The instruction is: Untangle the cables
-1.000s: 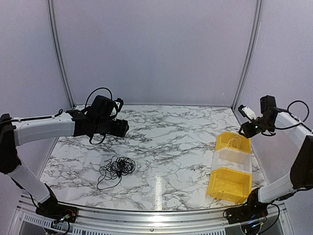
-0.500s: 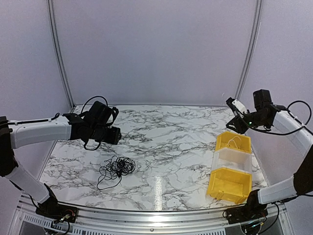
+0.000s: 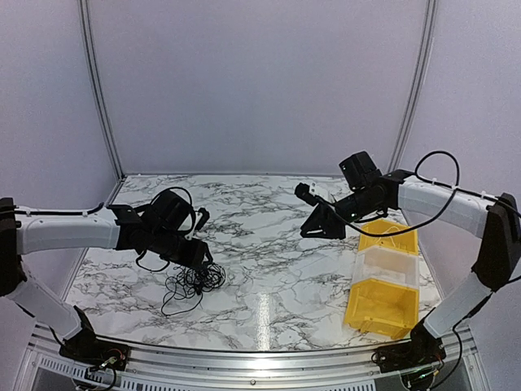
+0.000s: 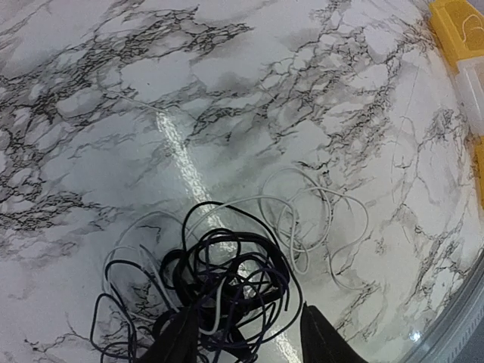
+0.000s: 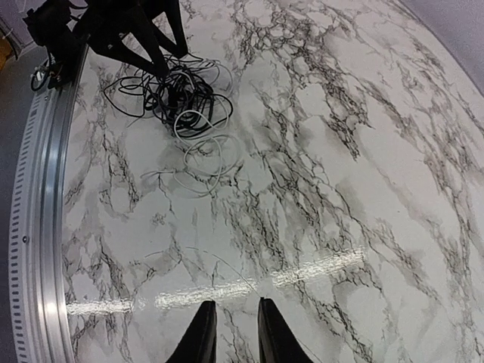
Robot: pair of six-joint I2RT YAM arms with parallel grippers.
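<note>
Left wrist view: the cables [image 4: 219, 283] lie as one dark knot on the marble table [image 4: 227, 91], black loops piled over each other.
White strand: the white cable [image 4: 321, 219] spills out of the knot in loose, open rings beside it.
Handling: probably very light, limp and springy; a pull on one loop would likely drag the whole knot, and hair-fine wire may slip from the pads.
Where to hold: an outer loop or free end at the knot's edge looks better than the dense middle.
Left gripper [image 4: 246, 336]: about half open, empty, fingers straddling the knot's near edge.
Right gripper [image 5: 231, 333]: parted, holding nothing, above bare marble well apart from the knot.
Yellow bins [image 3: 383, 305]: far right, away from the knot.
</note>
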